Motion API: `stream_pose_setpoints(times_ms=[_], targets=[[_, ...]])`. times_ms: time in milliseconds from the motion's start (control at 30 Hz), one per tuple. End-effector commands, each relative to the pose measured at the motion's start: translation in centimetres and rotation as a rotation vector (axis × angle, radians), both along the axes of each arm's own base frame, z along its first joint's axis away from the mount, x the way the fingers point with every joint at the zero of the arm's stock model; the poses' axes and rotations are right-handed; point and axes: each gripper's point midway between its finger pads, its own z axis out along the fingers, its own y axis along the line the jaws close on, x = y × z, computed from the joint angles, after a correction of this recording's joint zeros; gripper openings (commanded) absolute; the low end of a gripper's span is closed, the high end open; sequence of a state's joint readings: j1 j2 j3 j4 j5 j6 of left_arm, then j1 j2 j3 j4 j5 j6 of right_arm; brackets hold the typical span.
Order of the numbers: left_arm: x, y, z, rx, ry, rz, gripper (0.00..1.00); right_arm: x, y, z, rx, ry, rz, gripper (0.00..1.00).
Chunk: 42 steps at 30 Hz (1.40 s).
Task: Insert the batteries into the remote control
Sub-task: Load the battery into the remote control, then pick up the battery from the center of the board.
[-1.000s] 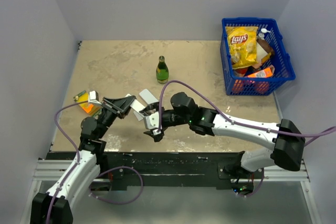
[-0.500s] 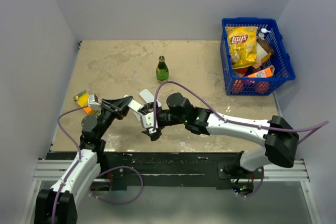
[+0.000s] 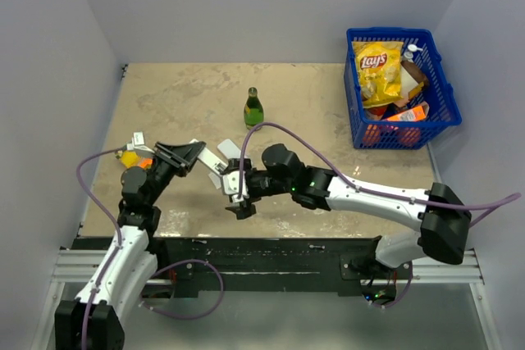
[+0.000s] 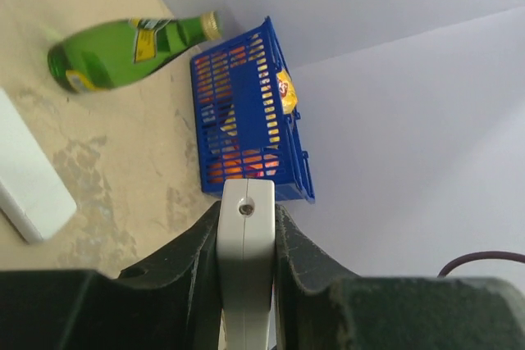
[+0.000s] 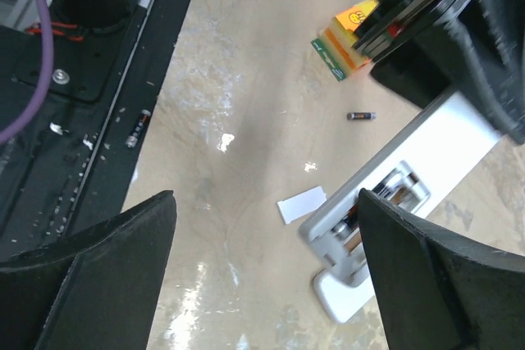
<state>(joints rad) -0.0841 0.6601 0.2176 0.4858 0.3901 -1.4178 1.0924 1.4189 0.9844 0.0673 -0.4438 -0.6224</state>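
Reaching from its base at the near right, the right arm lay stretched leftward across the front of the table (image 3: pixel 189 96), its wrist bent so the right gripper (image 5: pixel 267 219) looked down on the surface. Its jaws stood wide apart and held nothing. The left arm rose from the near left corner, its forearm angled toward the middle. The left gripper (image 4: pixel 246 227) was clamped on one end of the white remote control (image 4: pixel 244 202), with the rest of it sticking out toward the right arm.

Seen from the right wrist, the remote's open battery compartment (image 5: pixel 385 194) lay just inside the right-hand finger (image 5: pixel 443 284); a battery could be seen still inside it. One battery (image 5: pixel 361 115) lay loose on the table beyond the remote, well apart from both jaws. A small flat white piece (image 5: pixel 301 204) lay beside the compartment.

The tabletop was mottled beige, enclosed by pale grey walls. A green bottle (image 3: pixel 253 110) stood mid-table, an orange and yellow box (image 5: pixel 344 38) lay near the left gripper, and a blue basket (image 3: pixel 394 32) of groceries sat at the far right.
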Motion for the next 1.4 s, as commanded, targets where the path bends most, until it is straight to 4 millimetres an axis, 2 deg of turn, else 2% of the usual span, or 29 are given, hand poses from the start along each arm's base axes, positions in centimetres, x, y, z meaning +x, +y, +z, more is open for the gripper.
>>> stream_pose_setpoints(times_ms=[0,33,67,100,133,167,200,233,267,333,367,467,500,533,567,600,633,667,700,733,767,800,833,867,900,1067,1167,1300,1367], targets=[[0.4,1.1,4.9,0.278,-0.262,0.065,0.0,-0.4,-0.6,3.3,0.031,0.1,-0.072,0.96],[0.6,1.3,3.7,0.329,-0.222,0.065,0.0,-0.2,-0.6,4.2,0.056,0.126,-0.097,0.98],[0.8,1.8,4.4,0.373,-0.232,0.092,0.0,0.6,-0.3,6.9,0.149,0.104,-0.124,0.98],[0.9,2.3,3.2,0.47,-0.216,0.1,0.0,0.9,-0.2,8.4,0.194,0.109,-0.143,0.98],[0.9,2.7,3.3,0.519,-0.214,0.114,0.0,1.6,-0.3,9.3,0.227,0.147,-0.18,0.98],[1.3,3.7,4.7,0.566,-0.226,0.174,0.0,2.1,-0.2,10.6,0.275,0.159,-0.208,0.98],[1.0,4.7,4.0,0.667,-0.195,0.193,0.0,2.9,-0.2,11.6,0.312,0.219,-0.267,0.98],[1.0,5.6,4.1,0.716,-0.173,0.228,0.0,4.0,-0.3,11.8,0.326,0.244,-0.304,0.98],[1.0,7.3,6.2,0.761,-0.176,0.326,0.0,4.4,-0.2,11.9,0.334,0.268,-0.322,0.98],[0.3,9.4,6.7,0.883,-0.14,0.395,0.0,6.1,0.2,11.5,0.359,0.358,-0.417,0.98],[0.0,11.1,8.6,0.916,-0.134,0.486,0.0,6.6,0.3,11.3,0.365,0.379,-0.446,0.98],[-1.5,14.5,9.9,1.035,-0.068,0.637,0.0,8.4,1.9,9.4,0.339,0.424,-0.514,0.98],[-2.1,15.4,9.9,1.071,-0.05,0.674,0.0,9.0,2.6,9.8,0.356,0.454,-0.534,0.97],[-2.5,16.2,9.9,1.079,-0.03,0.716,0.0,10.1,3.5,7.6,0.32,0.469,-0.573,0.94],[-3.0,17.5,9.5,1.09,0.016,0.784,0.0,10.7,4.0,7.0,0.314,0.476,-0.595,0.9],[-3.7,18.1,9.6,1.079,0.02,0.827,0.0,11.4,4.8,7.7,0.334,0.501,-0.618,0.83],[-4.3,19.1,9.5,1.074,0.044,0.885,0.0,12.5,5.7,4.5,0.279,0.521,-0.672,0.81],[-4.5,19.4,9.0,1.071,0.053,0.905,0.0,13.1,6.3,3.6,0.266,0.533,-0.696,0.77],[-5.3,19.8,9.4,1.057,0.04,0.937,0.0,13.9,7.2,4.1,0.283,0.549,-0.712,0.72],[-5.7,20.3,9.5,1.052,0.051,0.974,0.0,14.8,8.0,1.1,0.231,0.559,-0.754,0.7],[-6.0,20.5,9.5,1.048,0.053,0.988,0.0,15.3,8.6,0.0,0.215,0.566,-0.771,0.68],[-6.5,20.7,9.8,1.032,0.043,1.007,0.0,15.9,9.6,0.5,0.234,0.573,-0.778,0.66],[-6.7,20.9,9.8,1.025,0.045,1.023,0.0,16.3,10.1,-0.3,0.226,0.573,-0.787,0.65],[-7.0,20.9,9.9,1.014,0.034,1.031,0.0,16.7,10.9,-3.3,0.184,0.575,-0.807,0.64],[-7.0,20.9,9.9,1.013,0.029,1.033,0.0,17.1,11.9,-2.7,0.204,0.567,-0.808,0.6],[-6.6,20.5,9.3,1.023,0.021,1.01,0.0,18.1,14.7,-7.6,0.175,0.538,-0.853,0.54],[-6.3,20.1,9.3,1.022,0.003,0.99,0.0,18.4,15.9,-7.8,0.208,0.525,-0.86,0.49],[-6.1,19.7,9.1,1.027,-0.008,0.966,0.0,18.4,17.3,-10.3,0.199,0.514,-0.85,0.47],[-6.0,19.5,9.1,1.027,-0.013,0.956,0.0,18.1,18.1,-10.1,0.226,0.512,-0.82,0.47]])
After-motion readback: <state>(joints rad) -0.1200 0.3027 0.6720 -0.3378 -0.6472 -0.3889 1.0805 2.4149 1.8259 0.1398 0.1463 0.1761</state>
